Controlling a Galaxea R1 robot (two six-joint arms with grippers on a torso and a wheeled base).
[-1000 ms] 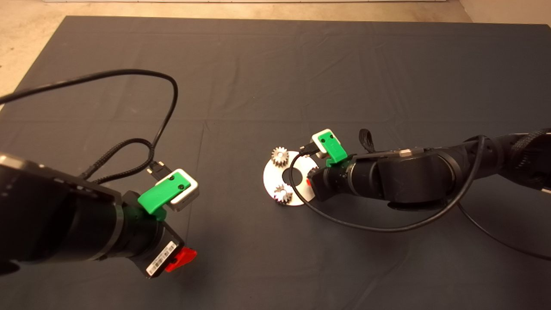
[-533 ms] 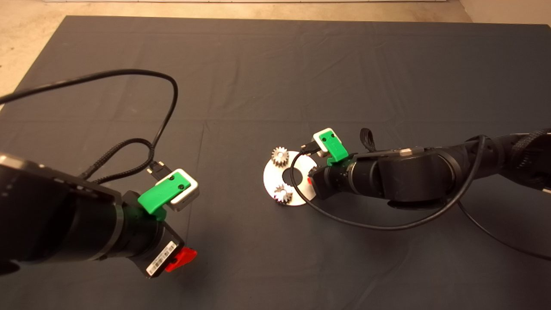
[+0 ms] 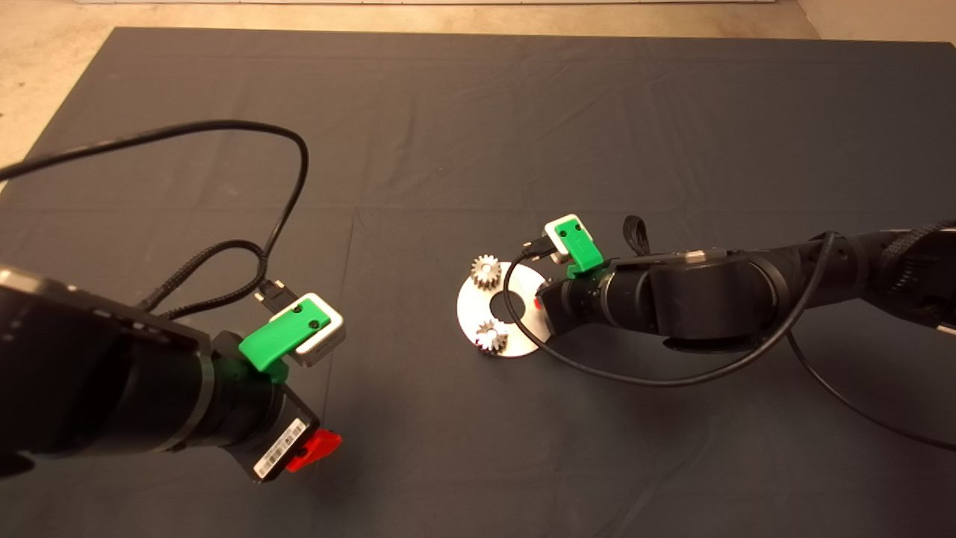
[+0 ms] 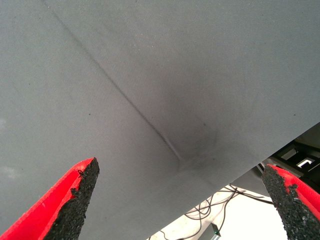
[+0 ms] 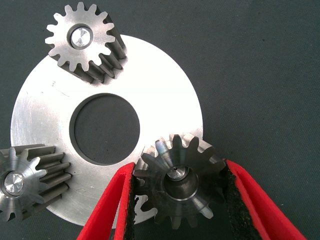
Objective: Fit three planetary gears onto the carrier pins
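Observation:
The flat silver disc [image 5: 165, 95] lies on the dark mat, also visible in the head view as disc [image 3: 523, 317]. Two silvery planetary gears [image 5: 82, 40] [image 5: 22, 182] sit on carrier pins [image 5: 81, 37], whose tops show in their centre holes. My right gripper [image 5: 179, 170] is shut on the darker third gear [image 5: 192, 200] at the disc's rim, and a pin tip [image 5: 176, 172] shows in its hole. The gear looks slightly tilted. In the head view the right gripper [image 3: 539, 305] is at the disc's right edge. My left gripper [image 3: 314, 448] hangs open over bare mat at the lower left.
Black cables [image 3: 276, 224] [image 3: 657, 381] loop over the mat by the left arm and under the right arm. Through the open left fingers [image 4: 82, 200] the left wrist view shows the mat's edge and floor cables [image 4: 225, 205] beyond it.
The right wrist has shifted slightly toward the far side of the mat over the disc's right edge. The left arm and the two seated gears have not moved.

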